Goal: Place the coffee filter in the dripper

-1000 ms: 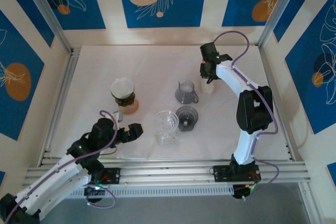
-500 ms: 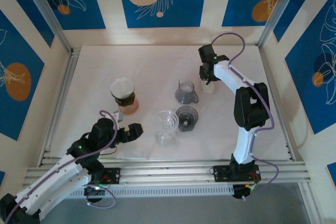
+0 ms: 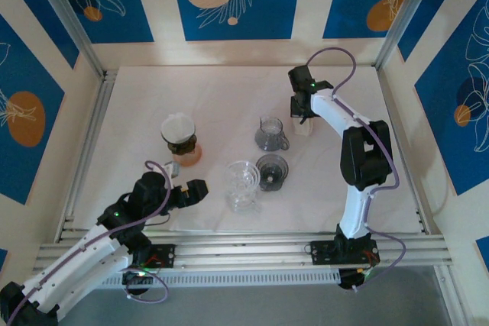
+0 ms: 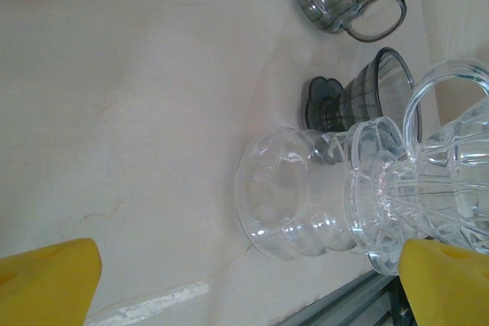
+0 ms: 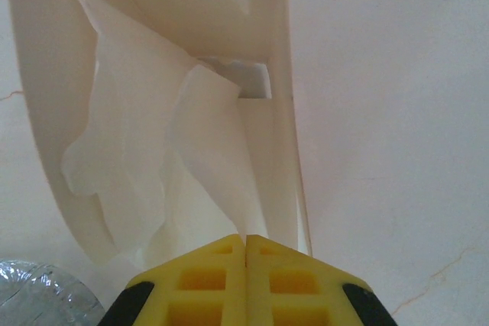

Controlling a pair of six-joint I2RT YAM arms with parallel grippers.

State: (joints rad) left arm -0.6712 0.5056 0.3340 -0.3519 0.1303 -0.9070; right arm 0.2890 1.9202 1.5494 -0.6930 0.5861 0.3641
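Right fingers point(image 5: 246, 253) are closed tight, pinching the bottom edge of a white paper coffee filter point(image 5: 202, 166). The filter still sits in the white holder point(image 5: 281, 74), at the far right of the bench point(image 3: 153, 97). Left fingers point(image 3: 196, 188) are spread wide and hold nothing, low at the near left, pointed at the clear glass dripper point(image 3: 243, 183), just beside it and not touching. A dark grey dripper point(image 3: 272, 171) stands right of the clear one, with a smoky handled cup point(image 3: 269, 133) behind it. The filter is well apart from the clear dripper.
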